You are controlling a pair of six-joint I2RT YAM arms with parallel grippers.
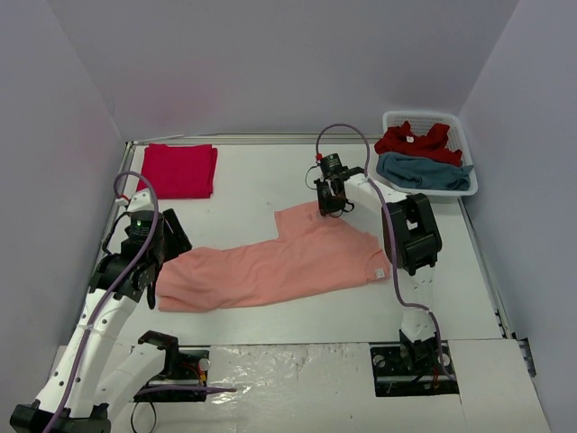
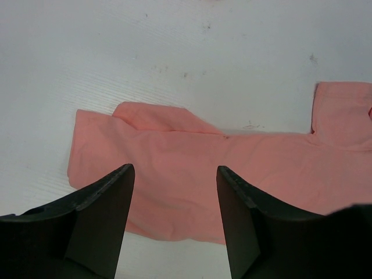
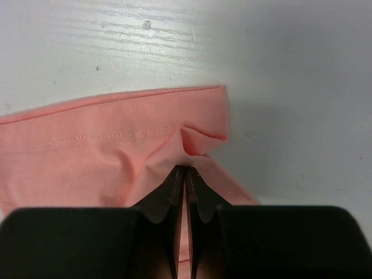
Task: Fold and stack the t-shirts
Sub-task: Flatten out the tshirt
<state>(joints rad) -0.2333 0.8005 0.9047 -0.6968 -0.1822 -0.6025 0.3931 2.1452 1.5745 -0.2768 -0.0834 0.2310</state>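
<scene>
Salmon-orange t-shirt [image 1: 270, 266] lies creased, one corner pinched in the right hand [image 3: 185, 170], left hand [image 2: 174, 168] half open above it.

Bright, even overhead light — soft shadows, wrist views slightly soft.

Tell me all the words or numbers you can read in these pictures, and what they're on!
No words, numbers or signs can be read in any view.
The corner label on the salmon t-shirt: too small to read.
The tiny tag on the crumpled red t-shirt in the basket: too small to read.
</scene>
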